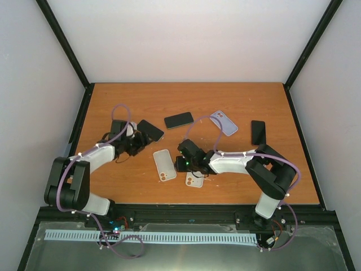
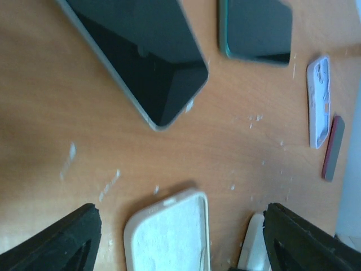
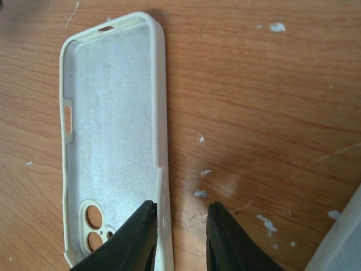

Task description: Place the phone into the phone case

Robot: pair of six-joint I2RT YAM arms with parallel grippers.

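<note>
A black phone point(image 1: 150, 130) lies face up on the wooden table, just beyond my left gripper point(image 1: 140, 144). In the left wrist view the phone point(image 2: 141, 56) fills the upper left. My left gripper point(image 2: 180, 240) stands wide open and empty, with the end of a white phone case point(image 2: 169, 237) on the table between its fingers. The same empty case point(image 1: 164, 165) lies open side up near the middle. My right gripper point(image 1: 185, 162) is at its right edge. In the right wrist view the right gripper point(image 3: 180, 237) straddles the side wall of the case point(image 3: 110, 124), jaws slightly apart.
A second white case point(image 1: 194, 179) lies under the right arm. Further back are a dark phone point(image 1: 179, 119), a lilac case point(image 1: 224, 122) and another black phone point(image 1: 258, 132). Black frame posts stand at the table's back corners.
</note>
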